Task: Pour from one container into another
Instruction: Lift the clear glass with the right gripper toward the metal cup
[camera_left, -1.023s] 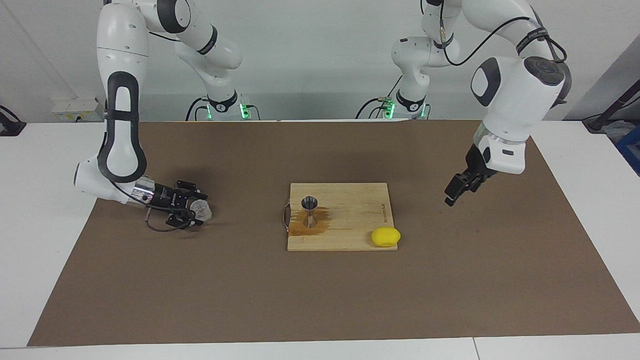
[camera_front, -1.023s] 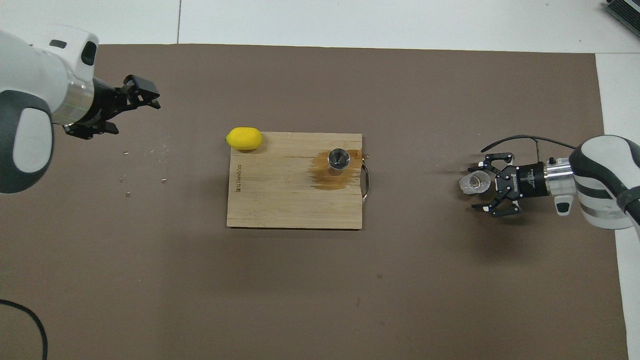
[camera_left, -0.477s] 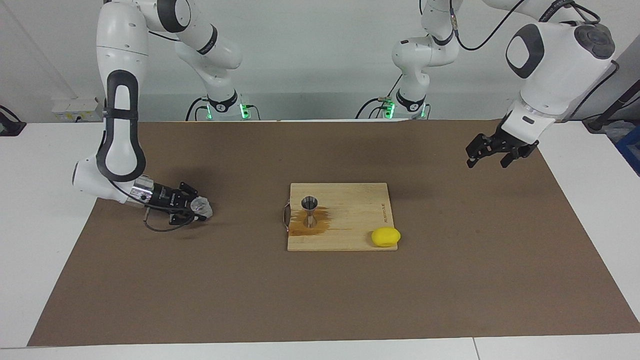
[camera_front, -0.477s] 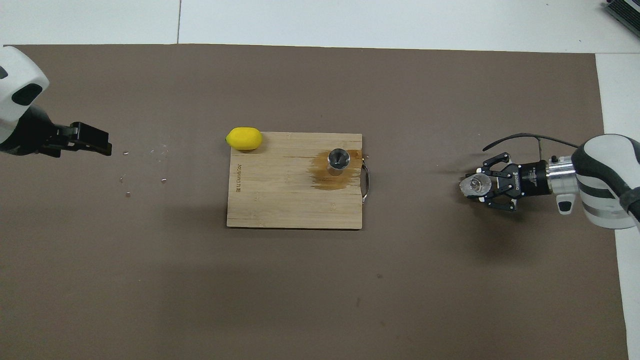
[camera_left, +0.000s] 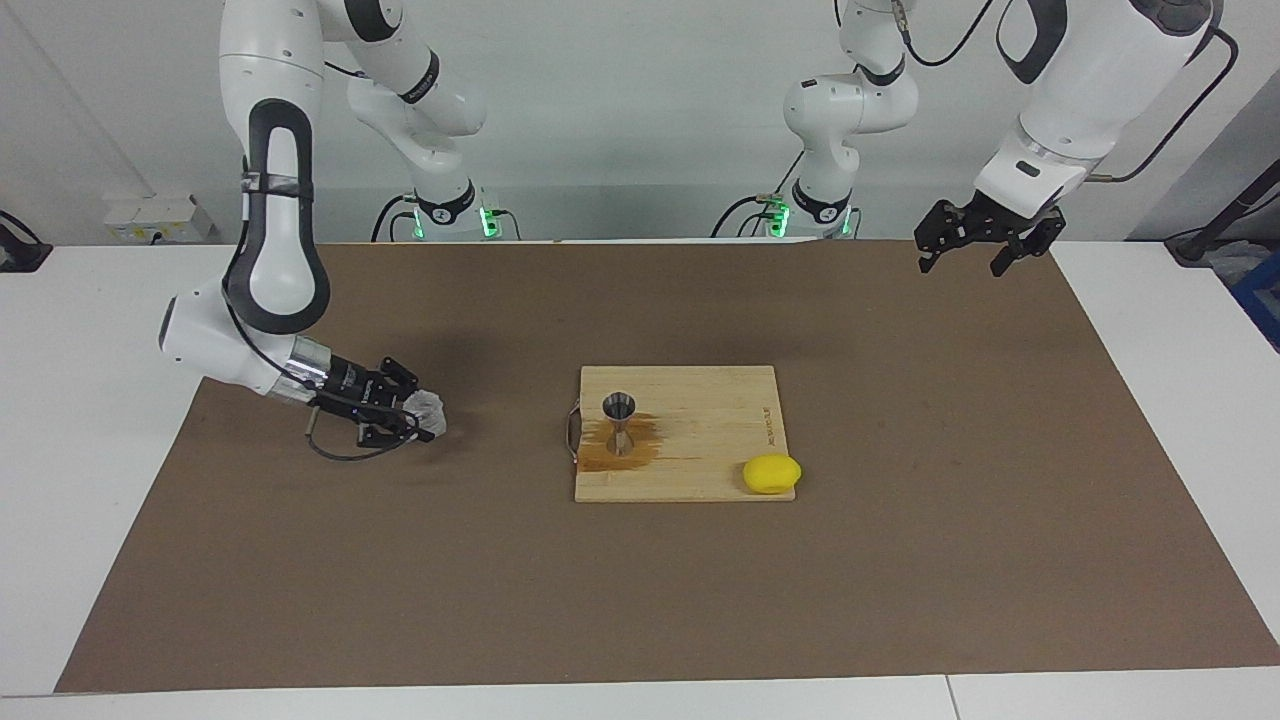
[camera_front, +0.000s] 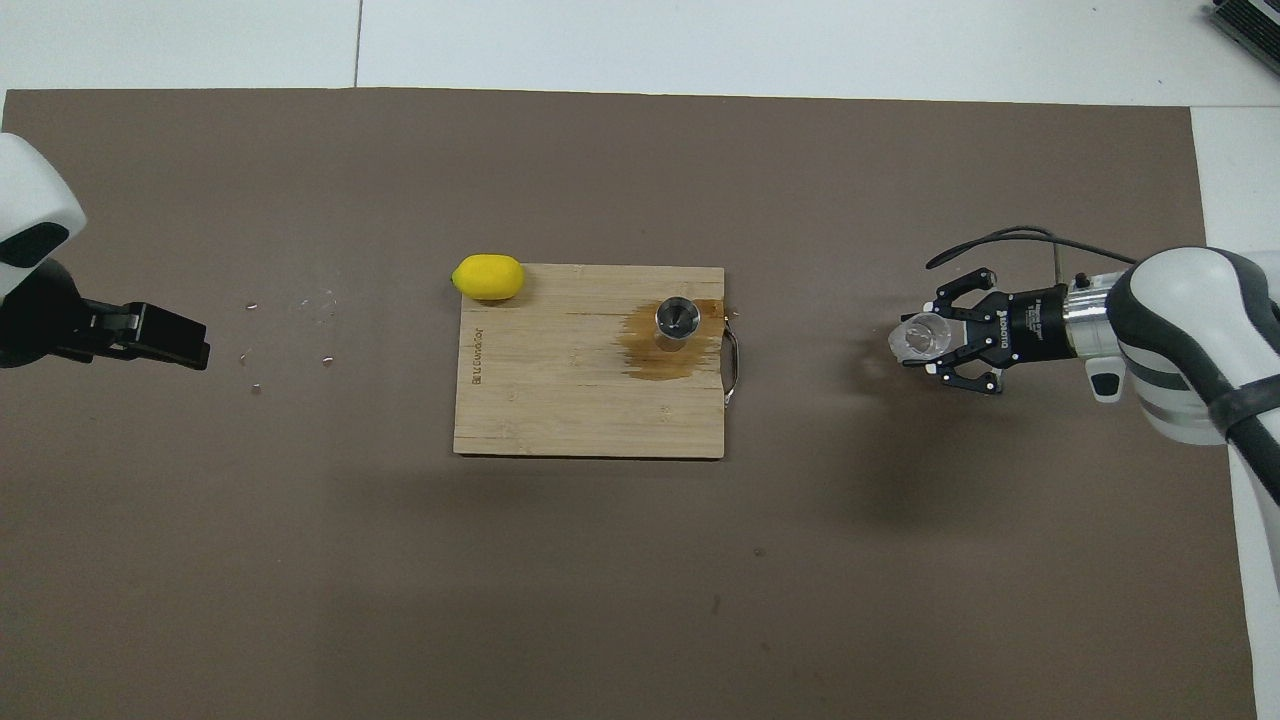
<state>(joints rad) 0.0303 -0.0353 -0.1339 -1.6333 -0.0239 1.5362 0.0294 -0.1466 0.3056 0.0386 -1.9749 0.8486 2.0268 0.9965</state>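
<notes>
Over mat, right gripper (camera_left: 415, 418) gripping cup (camera_left: 428, 409)

Both arms are glossy white with rounded shells, dark grey oval panels and black bands at the joints. Black cables loop along the upper links, and green lights glow at each base. Each black, skeletal end effector, the right end effector (camera_left: 405, 412) and the left end effector (camera_left: 978, 240), sits on a silver wrist ring.

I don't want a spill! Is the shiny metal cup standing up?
Yes. The jigger stands upright on the cutting board, its open mouth facing up.
</notes>
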